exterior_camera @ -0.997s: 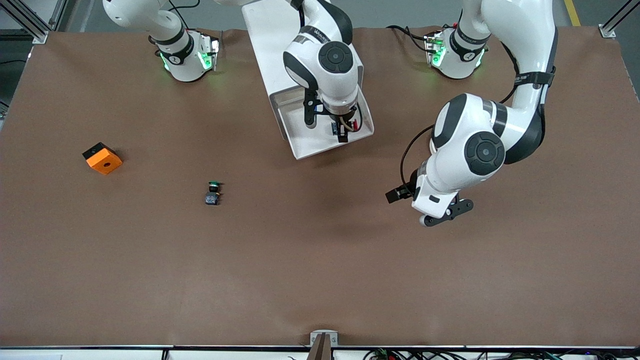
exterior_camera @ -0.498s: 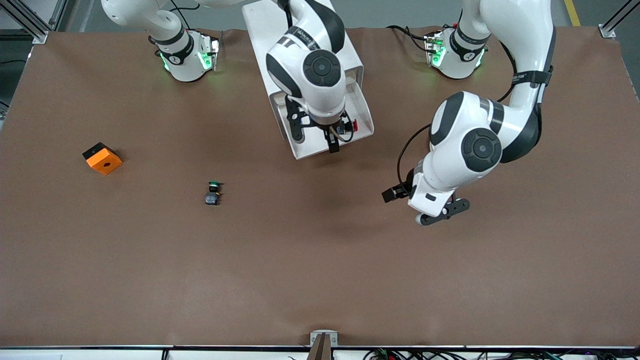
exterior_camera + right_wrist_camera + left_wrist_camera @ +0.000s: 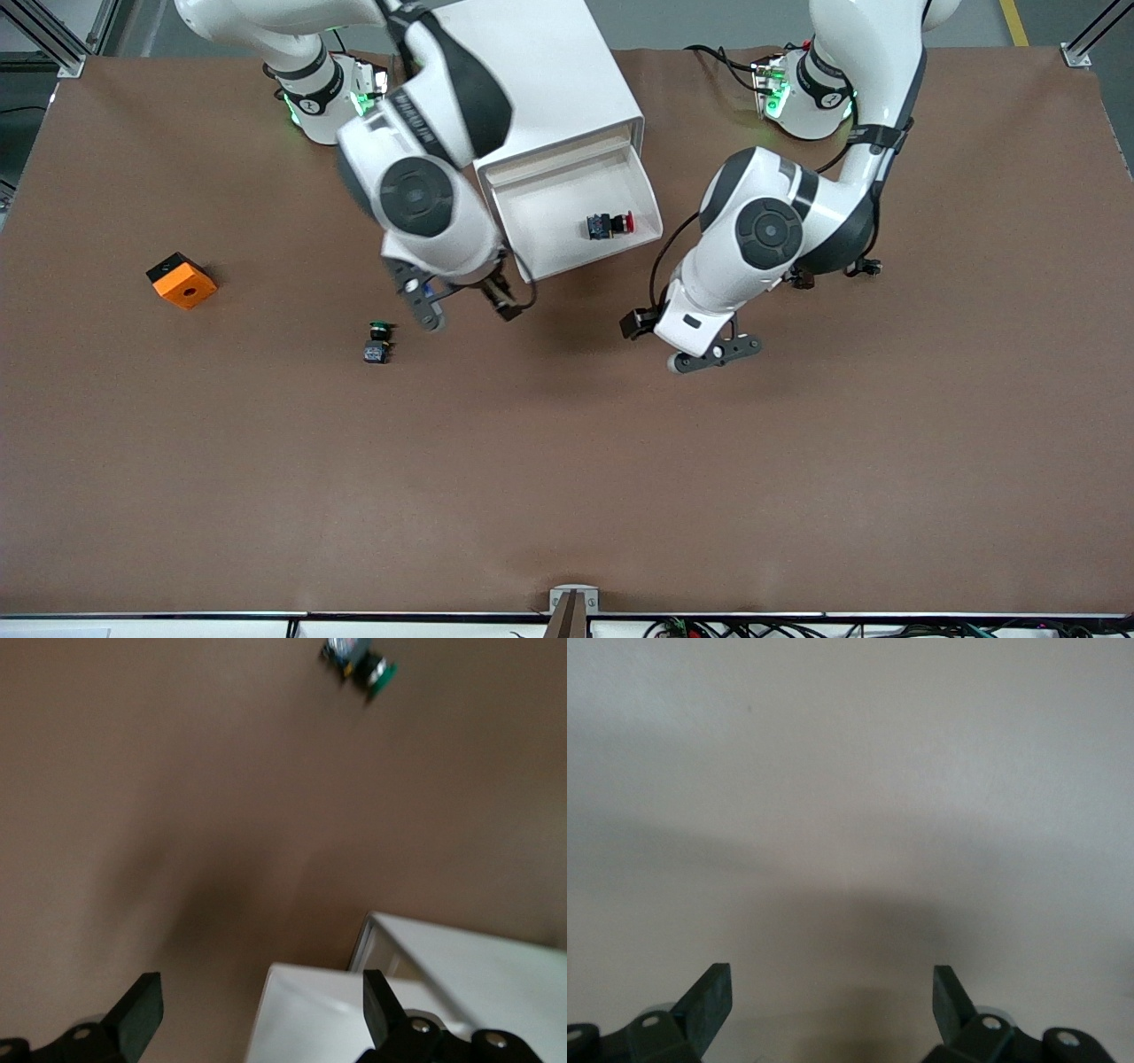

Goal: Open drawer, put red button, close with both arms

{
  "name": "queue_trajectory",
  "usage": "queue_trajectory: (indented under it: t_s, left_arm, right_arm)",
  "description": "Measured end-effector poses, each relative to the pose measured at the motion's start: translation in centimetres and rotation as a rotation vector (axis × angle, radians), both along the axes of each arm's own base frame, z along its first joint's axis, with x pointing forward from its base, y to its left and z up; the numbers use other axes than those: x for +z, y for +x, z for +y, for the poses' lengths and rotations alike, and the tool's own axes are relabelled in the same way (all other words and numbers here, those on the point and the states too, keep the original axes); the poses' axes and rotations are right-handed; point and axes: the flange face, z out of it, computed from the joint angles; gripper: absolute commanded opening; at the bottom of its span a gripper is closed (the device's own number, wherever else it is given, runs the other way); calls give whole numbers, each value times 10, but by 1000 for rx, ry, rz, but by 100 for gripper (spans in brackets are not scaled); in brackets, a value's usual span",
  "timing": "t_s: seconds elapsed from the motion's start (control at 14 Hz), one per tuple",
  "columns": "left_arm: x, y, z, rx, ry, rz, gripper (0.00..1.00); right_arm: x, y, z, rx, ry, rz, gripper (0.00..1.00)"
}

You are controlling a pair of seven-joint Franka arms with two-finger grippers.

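The drawer (image 3: 540, 208) stands pulled out of the cabinet (image 3: 532, 71), and the red button (image 3: 609, 225) lies inside near its front edge. The right gripper (image 3: 462, 308) hangs over bare table just off the drawer's corner, fingers spread wide and empty. The left gripper (image 3: 713, 353) hovers over open brown table (image 3: 567, 461), fingers also apart, holding nothing. A green button (image 3: 377, 341) lies near the right gripper.

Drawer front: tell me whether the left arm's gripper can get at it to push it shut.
Probably yes. The drawer stands open with the red button in it. The left gripper, open, is over bare table beside the drawer's front; nothing lies between. The right gripper is clear, by the drawer's other corner.
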Motion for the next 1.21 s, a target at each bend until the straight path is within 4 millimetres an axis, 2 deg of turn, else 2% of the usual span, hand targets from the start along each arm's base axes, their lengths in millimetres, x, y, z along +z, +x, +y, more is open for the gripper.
queue_trajectory:
  t_s: [0.28, 0.64, 0.78, 0.93, 1.21]
  left_arm:
    - [-11, -30, -36, 27, 9, 17, 100]
    - [-32, -69, -73, 10, 77, 29, 100]
    - [-37, -77, -81, -5, 87, 30, 100]
    - [-39, -85, -88, -20, 90, 32, 100]
    - [-58, -110, -108, -47, 127, 49, 100]
  right_arm:
    - [11, 49, -117, 253, 59, 1, 100]
    - [15, 83, -249, 560, 70, -19, 100]
    - [23, 88, -299, 642, 100, -38, 100]
    - [38, 87, -341, 690, 118, -58, 100]
    - [69, 62, -424, 762, 181, -34, 100]
